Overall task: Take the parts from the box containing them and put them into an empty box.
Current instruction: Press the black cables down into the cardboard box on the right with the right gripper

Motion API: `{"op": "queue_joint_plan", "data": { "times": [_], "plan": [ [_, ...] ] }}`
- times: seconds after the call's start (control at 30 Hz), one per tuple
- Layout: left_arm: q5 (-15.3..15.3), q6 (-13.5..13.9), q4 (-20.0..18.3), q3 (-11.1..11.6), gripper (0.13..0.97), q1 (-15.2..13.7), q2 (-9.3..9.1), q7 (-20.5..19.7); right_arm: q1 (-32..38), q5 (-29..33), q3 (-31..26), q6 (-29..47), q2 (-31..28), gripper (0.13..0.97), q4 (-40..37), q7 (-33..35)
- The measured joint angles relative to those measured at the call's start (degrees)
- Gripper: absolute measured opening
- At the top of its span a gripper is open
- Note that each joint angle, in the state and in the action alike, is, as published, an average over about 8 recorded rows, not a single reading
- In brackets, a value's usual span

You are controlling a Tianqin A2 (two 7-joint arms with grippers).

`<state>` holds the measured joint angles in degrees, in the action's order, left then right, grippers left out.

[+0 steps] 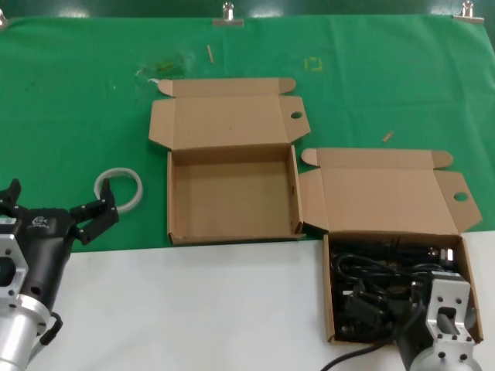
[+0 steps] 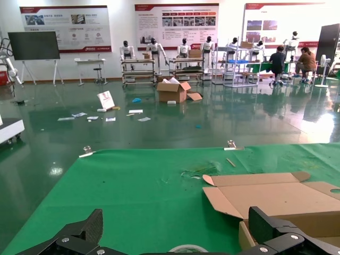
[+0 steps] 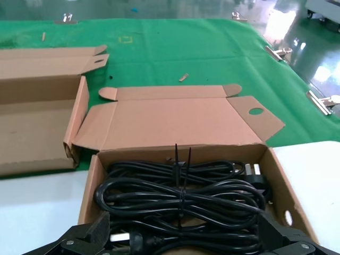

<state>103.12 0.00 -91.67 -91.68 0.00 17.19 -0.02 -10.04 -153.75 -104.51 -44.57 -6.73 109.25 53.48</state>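
Observation:
Black coiled power cables [image 1: 379, 282] fill the brown box on the right [image 1: 331, 309], its lid folded back. In the right wrist view the top bundle [image 3: 180, 199] is tied with a thin black strap, and a plug lies near one finger. My right gripper [image 3: 183, 234] hangs low over this box, open, with its fingers on either side of the bundle. The empty box [image 1: 232, 232] stands left of it on the green cloth, lid open. My left gripper [image 1: 58, 199] waits open at the left, away from both boxes.
A ring of clear tape [image 1: 118, 189] lies on the green cloth [image 1: 77, 100] just beyond the left gripper. Small scraps lie near the cloth's far edge, where metal clips [image 1: 228, 15] hold it. White tabletop [image 1: 193, 309] runs along the front.

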Motion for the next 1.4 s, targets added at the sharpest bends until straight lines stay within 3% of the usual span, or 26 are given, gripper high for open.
{"op": "queue_joint_plan", "data": {
  "times": [0.3,0.77,1.4],
  "plan": [
    [0.0,0.0,0.0,0.0,0.965,0.0,0.0,0.0,-2.1,-2.8,2.7,-2.8,0.0,0.966,2.1,7.0],
    [0.0,0.0,0.0,0.0,0.965,0.0,0.0,0.0,-1.4,-3.9,6.1,0.3,0.0,0.966,0.3,12.1],
    [0.0,0.0,0.0,0.0,0.965,0.0,0.0,0.0,2.8,-4.0,7.8,-2.7,0.0,0.966,-3.2,32.2]
  ]
}}
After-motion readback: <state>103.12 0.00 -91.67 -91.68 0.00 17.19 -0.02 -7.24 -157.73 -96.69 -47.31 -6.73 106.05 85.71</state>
